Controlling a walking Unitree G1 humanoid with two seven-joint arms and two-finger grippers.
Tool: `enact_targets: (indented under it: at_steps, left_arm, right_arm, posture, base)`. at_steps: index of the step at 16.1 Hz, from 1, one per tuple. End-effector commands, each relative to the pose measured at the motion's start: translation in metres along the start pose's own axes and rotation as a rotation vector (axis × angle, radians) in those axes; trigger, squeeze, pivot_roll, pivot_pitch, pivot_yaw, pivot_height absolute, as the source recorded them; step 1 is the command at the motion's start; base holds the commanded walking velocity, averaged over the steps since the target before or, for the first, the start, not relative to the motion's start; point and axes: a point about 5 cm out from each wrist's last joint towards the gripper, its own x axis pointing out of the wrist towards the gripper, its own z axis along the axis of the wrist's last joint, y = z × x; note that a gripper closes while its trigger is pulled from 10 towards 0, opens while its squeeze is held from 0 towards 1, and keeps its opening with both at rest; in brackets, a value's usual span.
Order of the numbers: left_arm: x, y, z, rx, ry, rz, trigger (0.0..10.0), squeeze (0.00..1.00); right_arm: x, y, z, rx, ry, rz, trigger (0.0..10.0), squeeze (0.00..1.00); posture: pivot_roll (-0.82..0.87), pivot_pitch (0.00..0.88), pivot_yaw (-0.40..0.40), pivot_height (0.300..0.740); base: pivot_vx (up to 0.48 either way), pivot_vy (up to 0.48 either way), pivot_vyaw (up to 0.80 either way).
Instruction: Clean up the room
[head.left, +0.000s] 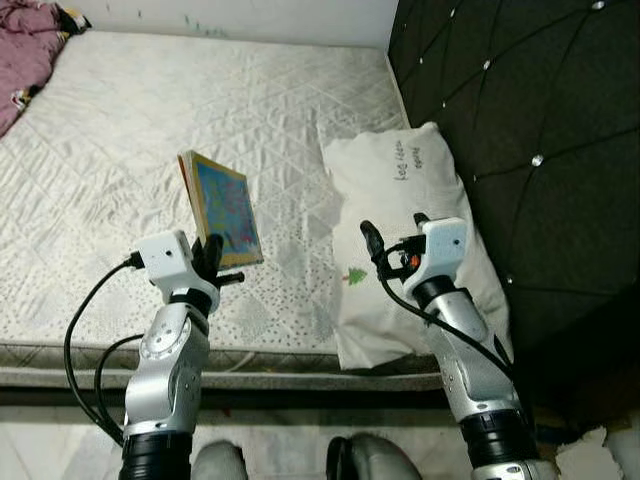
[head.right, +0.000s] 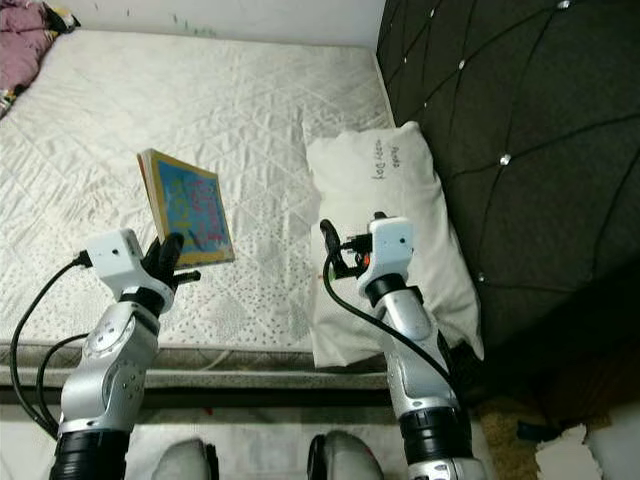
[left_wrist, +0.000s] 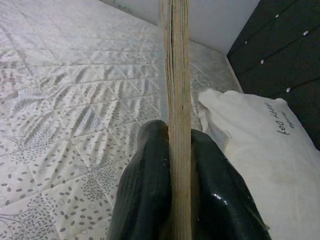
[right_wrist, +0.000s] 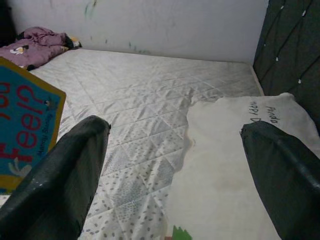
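Gripping a book (head.left: 222, 208) by its lower edge, the left gripper (left_wrist: 172, 165) held it upright above the mattress (head.left: 120, 150), fingers clamped on either side of the pages. The right gripper (right_wrist: 175, 175) hovered over the pillow (head.left: 400, 200) by the dark headboard (head.left: 540, 120) with fingers spread apart. What looked like crumpled purple clothing (head.left: 25, 60) lay at the far corner.

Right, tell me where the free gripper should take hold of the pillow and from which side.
Probably the pillow's near-left corner, by the little green tree print. It lies flat with one side against the headboard, so its mattress-side edge is open. The right gripper, jaws open, hovers well above that edge; come down from the mattress side and pinch the loose corner. The left gripper is busy holding the book.
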Motion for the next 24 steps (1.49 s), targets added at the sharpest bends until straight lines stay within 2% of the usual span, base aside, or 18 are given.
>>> enact_targets:
  at_steps: [1,5,18,24]
  left_arm:
    - [0.0018,-0.0062,0.0065,-0.001,-0.031,-0.028,10.0,0.00]
    - [0.0035,-0.0089,0.0083,-0.007,-0.044,-0.034,10.0,0.00]
    - [0.0037,-0.0104,0.0121,-0.021,-0.074,-0.059,10.0,0.00]
    - [0.0041,-0.0121,0.0121,-0.030,-0.076,-0.072,10.0,0.00]
  right_arm:
    - [-0.0009,-0.0029,0.0033,-0.005,-0.008,-0.005,10.0,0.00]
    - [0.0002,-0.0029,0.0040,-0.004,-0.008,0.001,10.0,0.00]
    - [0.0025,-0.0007,0.0029,-0.001,0.001,0.014,10.0,0.00]
    - [0.0028,-0.0002,0.0027,-0.008,0.004,0.022,10.0,0.00]
  posture:
    - [0.00,0.104,-0.047,0.646]
    - [0.00,0.107,-0.050,0.601]
    - [0.01,0.110,-0.050,0.601]
    - [0.00,0.113,-0.054,0.601]
  base:
    - [0.000,0.000,0.00]
    - [0.000,0.000,0.00]
    - [0.000,0.000,0.00]
    - [0.326,0.000,0.00]
